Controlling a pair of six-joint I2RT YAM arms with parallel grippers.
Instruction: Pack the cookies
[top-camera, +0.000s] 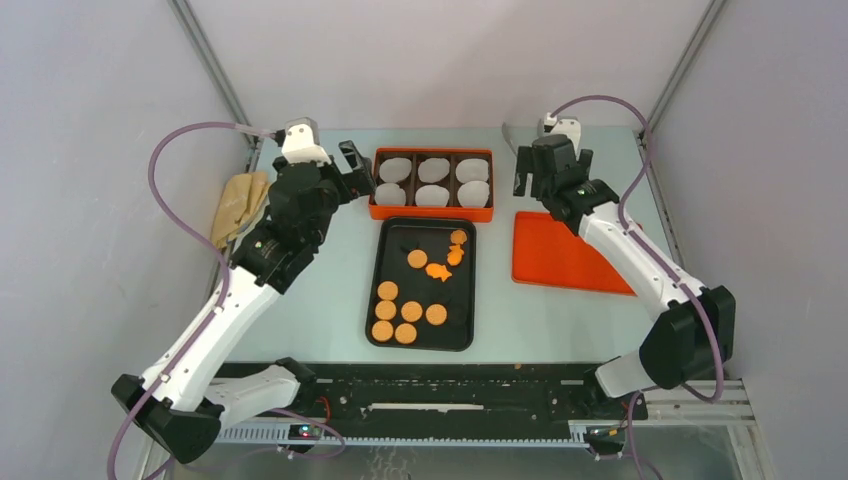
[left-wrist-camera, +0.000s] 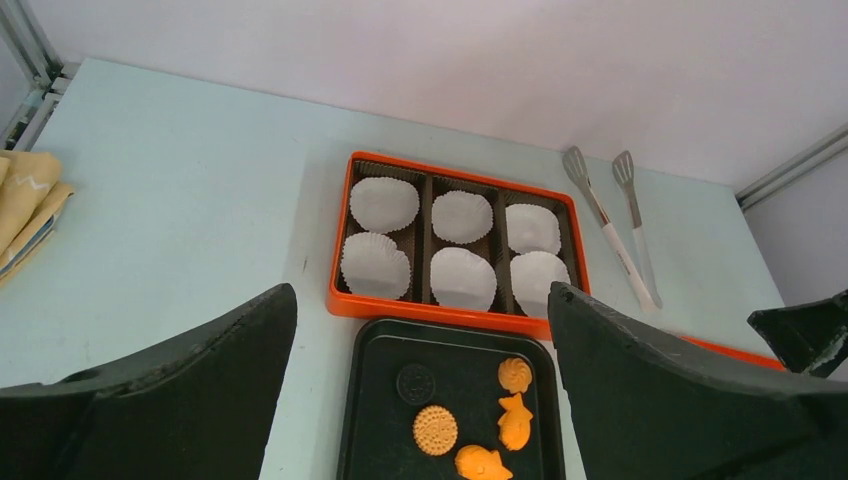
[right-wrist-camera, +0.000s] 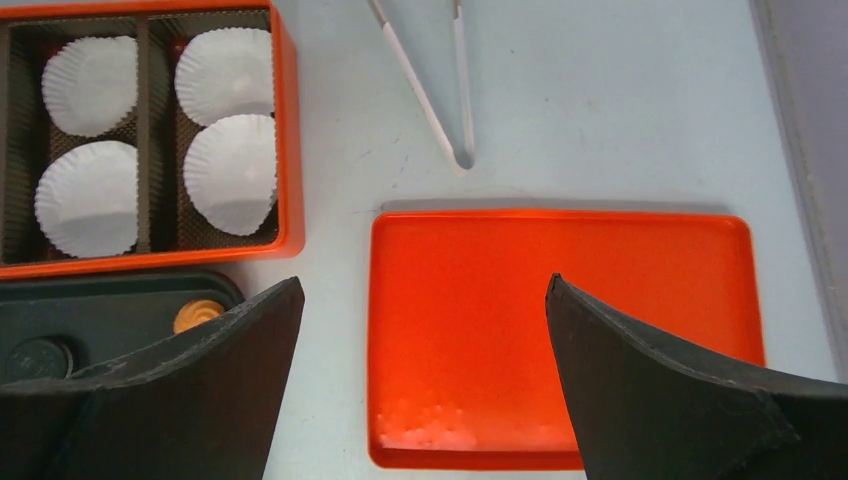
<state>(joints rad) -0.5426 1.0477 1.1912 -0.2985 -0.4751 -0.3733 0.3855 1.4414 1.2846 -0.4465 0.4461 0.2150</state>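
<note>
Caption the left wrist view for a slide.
Open left fingers frame six paper cups in the orange box, cookies on black tray.

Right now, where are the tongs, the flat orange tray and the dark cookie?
tongs (left-wrist-camera: 575, 167): left wrist view, left head.
flat orange tray (right-wrist-camera: 560, 250): right wrist view, bare middle.
dark cookie (left-wrist-camera: 415, 382): left wrist view, centre.

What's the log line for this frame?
left claw: open, empty | right claw: open, empty | cookies: on tray | cups: empty
</note>
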